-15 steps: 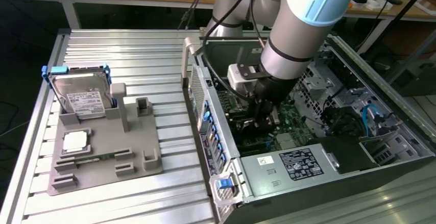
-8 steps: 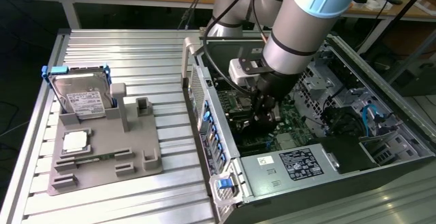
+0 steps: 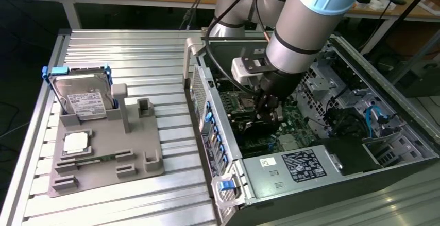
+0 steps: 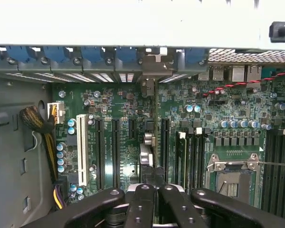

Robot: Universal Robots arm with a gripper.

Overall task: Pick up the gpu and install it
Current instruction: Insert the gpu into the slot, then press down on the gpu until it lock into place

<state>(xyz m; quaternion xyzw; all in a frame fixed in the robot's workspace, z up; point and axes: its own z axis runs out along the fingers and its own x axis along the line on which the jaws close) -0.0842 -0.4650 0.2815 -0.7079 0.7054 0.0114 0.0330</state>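
Gripper (image 3: 269,114) is down inside the computer case (image 3: 385,149), fingers clamped on the gpu (image 4: 148,154), card edge-on over the motherboard (image 4: 123,142) slots.

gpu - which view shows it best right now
The wrist view: the gpu stands edge-on over the motherboard slots, held by the hand, its bracket toward the case's rear wall. In the exterior view the hand and arm cover most of it inside the computer case.

My gripper (image 3: 267,114) hangs inside the case (image 3: 385,149), over the motherboard (image 4: 128,137). At the exterior view's left, the holder (image 3: 131,159) lies on the table (image 3: 137,46), carrying the drive (image 3: 82,100) at its far end.
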